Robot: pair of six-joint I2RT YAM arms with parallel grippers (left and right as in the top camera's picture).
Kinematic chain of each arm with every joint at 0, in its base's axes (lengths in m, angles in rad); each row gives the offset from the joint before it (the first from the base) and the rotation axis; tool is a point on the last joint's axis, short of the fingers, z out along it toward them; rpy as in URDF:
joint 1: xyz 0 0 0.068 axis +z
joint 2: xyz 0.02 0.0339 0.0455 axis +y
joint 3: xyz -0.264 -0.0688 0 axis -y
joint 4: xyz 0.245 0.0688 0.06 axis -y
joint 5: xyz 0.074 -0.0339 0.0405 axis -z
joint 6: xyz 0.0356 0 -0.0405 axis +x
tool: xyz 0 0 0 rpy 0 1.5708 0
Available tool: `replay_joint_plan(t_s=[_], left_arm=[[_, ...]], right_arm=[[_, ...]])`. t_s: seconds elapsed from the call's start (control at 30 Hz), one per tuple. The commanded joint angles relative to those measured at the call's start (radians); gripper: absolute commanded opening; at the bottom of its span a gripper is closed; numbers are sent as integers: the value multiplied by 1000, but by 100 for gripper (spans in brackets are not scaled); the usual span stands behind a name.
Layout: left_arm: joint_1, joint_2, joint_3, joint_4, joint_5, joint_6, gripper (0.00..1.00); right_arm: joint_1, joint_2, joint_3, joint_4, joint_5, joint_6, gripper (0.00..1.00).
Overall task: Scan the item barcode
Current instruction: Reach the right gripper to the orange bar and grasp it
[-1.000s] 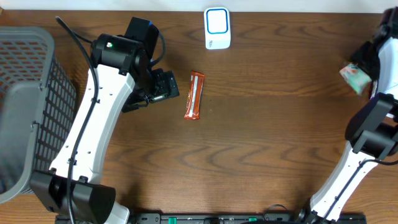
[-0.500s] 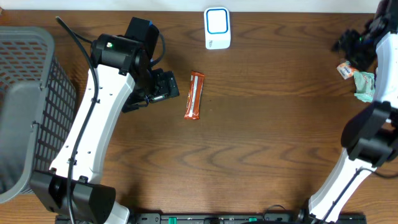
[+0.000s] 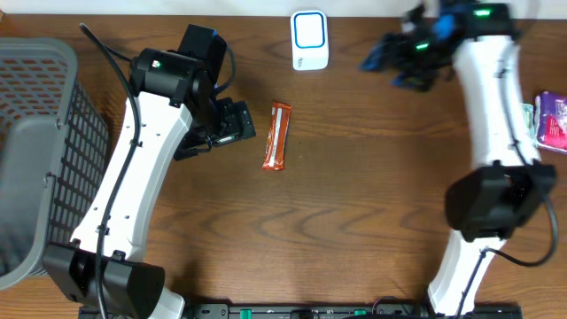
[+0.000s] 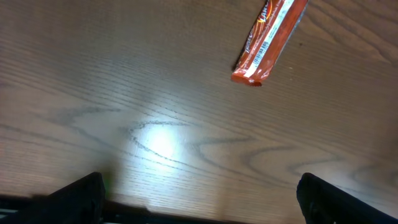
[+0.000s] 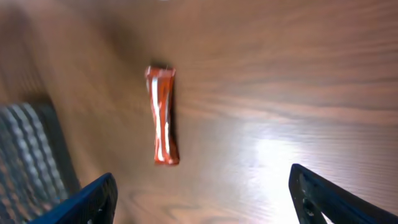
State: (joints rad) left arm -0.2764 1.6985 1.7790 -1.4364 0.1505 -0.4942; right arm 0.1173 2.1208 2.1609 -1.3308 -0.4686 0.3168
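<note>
**Brown Wood Desk (image 3: 372, 221) Set for a Scan, Snack Bar (image 3: 278, 135) Not Yet Picked Up**

The desk carried a grey mesh basket (image 3: 40, 133) at its left end, and both white arms reached in over the wood. The left claw (image 3: 237, 124) hung with its jaws spread wide and nothing between them. It was just beside the orange snack bar, which lay flat on the bare middle of the desk, immediately to that claw's right. The bar's long axis ran away from the robot toward the far edge, leaning slightly, so it lay broadside to the left claw. The right claw (image 3: 394, 60), blurred in the overhead view, showed parted, empty jaws in its own wrist view. It sat well apart from the bar, to the right of the white, blue-faced scanner (image 3: 309, 40). The scanner stood at the far edge, beyond the bar's far end. A printed barcode strip (image 4: 268, 42) faced upward along the wrapper. On this evidence the left arm was the nearer and better placed to pick the bar up, closing across its narrow width.
</note>
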Motion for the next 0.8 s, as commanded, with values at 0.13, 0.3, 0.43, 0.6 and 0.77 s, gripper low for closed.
replay_joint_plan(t_s=[0.13, 0.3, 0.43, 0.6, 0.77], left_arm=[[3, 5, 3, -6, -6, 2, 98], [3, 5, 3, -6, -6, 2, 98], [3, 5, 3, -6, -6, 2, 98], [3, 5, 3, -6, -6, 2, 98], [3, 5, 3, -6, -6, 2, 98]], right_arm=[[181, 9, -46, 14, 124, 1, 82], [240, 9, -50, 48, 169, 82, 84], [287, 9, -62, 61, 303, 158, 99], [314, 9, -105, 70, 303, 158, 99], [321, 9, -216, 181, 203, 158, 87]])
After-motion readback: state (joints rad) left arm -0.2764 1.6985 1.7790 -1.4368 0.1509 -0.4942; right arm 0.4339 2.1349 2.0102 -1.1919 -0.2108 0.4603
